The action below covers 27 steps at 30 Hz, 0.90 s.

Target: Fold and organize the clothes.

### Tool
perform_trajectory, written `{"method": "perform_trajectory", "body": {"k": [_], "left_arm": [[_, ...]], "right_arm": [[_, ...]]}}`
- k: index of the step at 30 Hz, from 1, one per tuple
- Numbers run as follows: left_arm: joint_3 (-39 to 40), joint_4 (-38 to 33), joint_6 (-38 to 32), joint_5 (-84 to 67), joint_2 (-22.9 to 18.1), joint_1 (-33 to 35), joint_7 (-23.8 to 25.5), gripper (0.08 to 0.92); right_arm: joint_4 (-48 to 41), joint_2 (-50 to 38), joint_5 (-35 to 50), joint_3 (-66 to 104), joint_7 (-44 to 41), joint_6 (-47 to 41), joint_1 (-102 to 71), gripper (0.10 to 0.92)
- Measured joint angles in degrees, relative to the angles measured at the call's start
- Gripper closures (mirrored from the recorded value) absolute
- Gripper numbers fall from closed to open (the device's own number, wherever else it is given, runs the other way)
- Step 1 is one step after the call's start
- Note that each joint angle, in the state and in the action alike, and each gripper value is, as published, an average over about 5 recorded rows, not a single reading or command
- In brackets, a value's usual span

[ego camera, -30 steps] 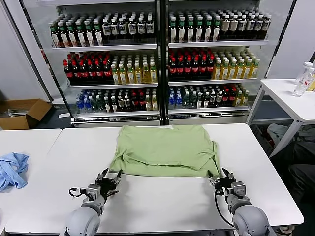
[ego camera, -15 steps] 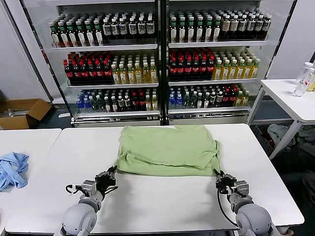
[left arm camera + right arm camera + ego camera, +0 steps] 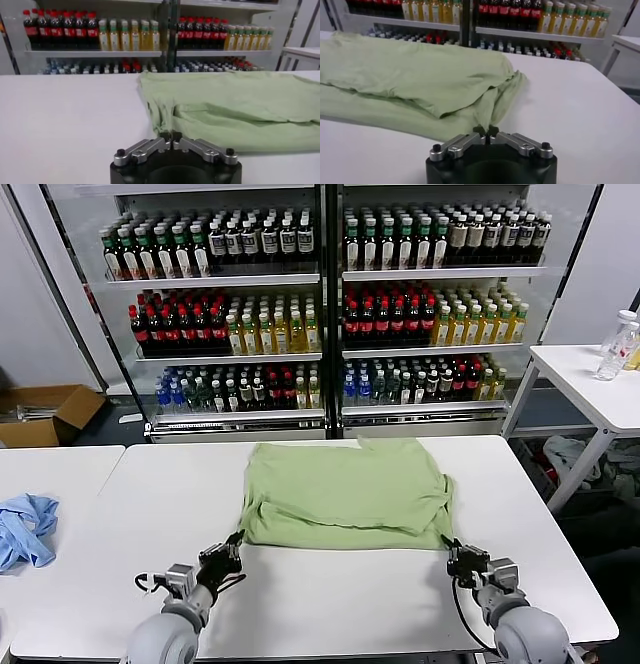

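Note:
The light green shirt [image 3: 340,492] lies spread and folded over on the white table [image 3: 330,604]; its collar, buttons and print are hidden. My left gripper [image 3: 232,546] is shut on the shirt's near left corner, and the fabric runs up from between the pinched fingertips in the left wrist view [image 3: 170,135]. My right gripper [image 3: 451,551] is shut on the near right corner, with a fold of shirt [image 3: 415,75] pinched between its tips in the right wrist view [image 3: 486,131].
A light blue garment [image 3: 24,529] lies on the neighbouring table at the left. Drink coolers full of bottles [image 3: 320,304] stand behind the table. A cardboard box [image 3: 45,412] sits on the floor at far left. A side table [image 3: 585,379] with a bottle [image 3: 615,344] stands at right.
Both grippers were open at the shirt's near edge; they have closed on its two near corners and drawn slightly back toward me. The corners have bunched up a little.

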Motion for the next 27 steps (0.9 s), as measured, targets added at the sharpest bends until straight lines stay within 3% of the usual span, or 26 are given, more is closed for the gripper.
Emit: {"method": "perform_trajectory", "body": {"k": [10,16,22,27], "left_arm": [[-4.4,-13.8,-0.5,2.1,0.0,17.4,-1.4,0.916],[-5.6,-20.5,-0.7,4.7,-1.1,27.4,-2.2,0.897],[-7.3,-24.9,0.0,6.2,-2.3,31.9,-2.2,0.757],[-9.3,-26.5,1.0,5.5,-2.0,30.7,-1.9,0.593]], "right_arm": [[10.0,-1.7,-2.9,7.2,-1.0,0.5,-14.6,0.884],[14.0,-2.3,-3.5,9.2,0.2,1.0,-18.3,0.731],[17.0,-3.1,-1.9,9.9,2.7,1.5,-17.4,0.558],[15.8,-4.0,1.4,8.0,5.4,0.3,-10.5,0.410]]}}
